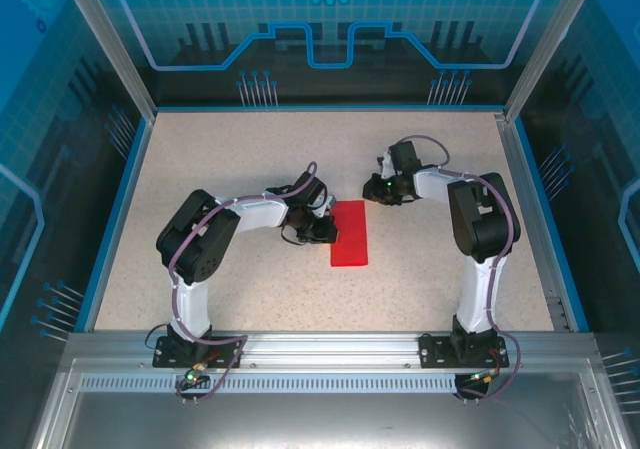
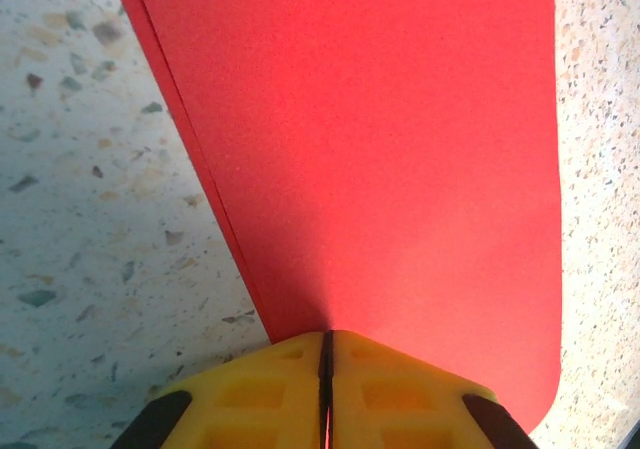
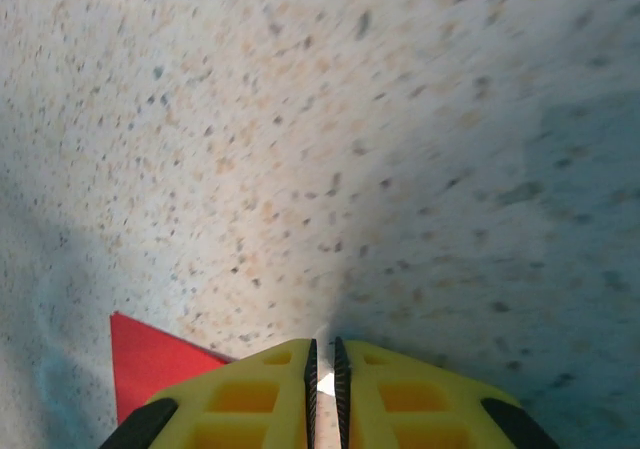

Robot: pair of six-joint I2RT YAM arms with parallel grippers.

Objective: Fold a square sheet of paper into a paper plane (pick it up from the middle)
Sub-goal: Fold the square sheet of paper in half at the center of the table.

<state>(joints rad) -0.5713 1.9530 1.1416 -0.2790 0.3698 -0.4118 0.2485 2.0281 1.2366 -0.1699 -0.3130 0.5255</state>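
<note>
here the red sheet of paper (image 1: pixel 349 233) lies flat near the middle of the speckled table (image 1: pixel 200 169), folded into a narrow strip with its long sides running away from the arm bases. the left gripper (image 1: pixel 331 233) sits at the strip's left long edge. in the left wrist view its yellow fingers (image 2: pixel 250 399) are pressed together on the paper, with a sliver of red in the seam between them. the right gripper (image 1: pixel 373 190) is low over the table just beyond the strip's far right corner. its fingers (image 3: pixel 400 399) are closed to a thin slit with nothing held, and a red corner lies just beside them.
</note>
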